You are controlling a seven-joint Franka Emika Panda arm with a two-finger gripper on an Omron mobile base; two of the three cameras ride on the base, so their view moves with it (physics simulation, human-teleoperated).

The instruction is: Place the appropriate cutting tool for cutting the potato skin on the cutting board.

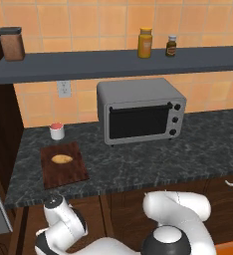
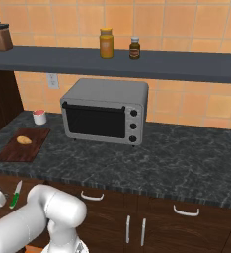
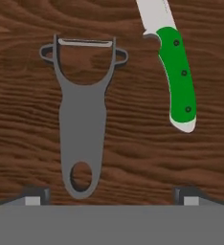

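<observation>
The cutting tool, a grey metal peeler, lies flat on a brown wood-grain surface straight under my hand, looped head away from me. My gripper is open above it, one fingertip on each side of the handle's end and nothing between them. A green-handled knife with a white blade lies to the peeler's right; this knife also shows below the counter's front edge. Up on the counter the potato rests on the dark reddish cutting board.
A grey toaster oven stands mid-counter to the right of the board. A small white and red cup sits behind the board. A shelf above carries jars. My arm reaches low, in front of the cabinets.
</observation>
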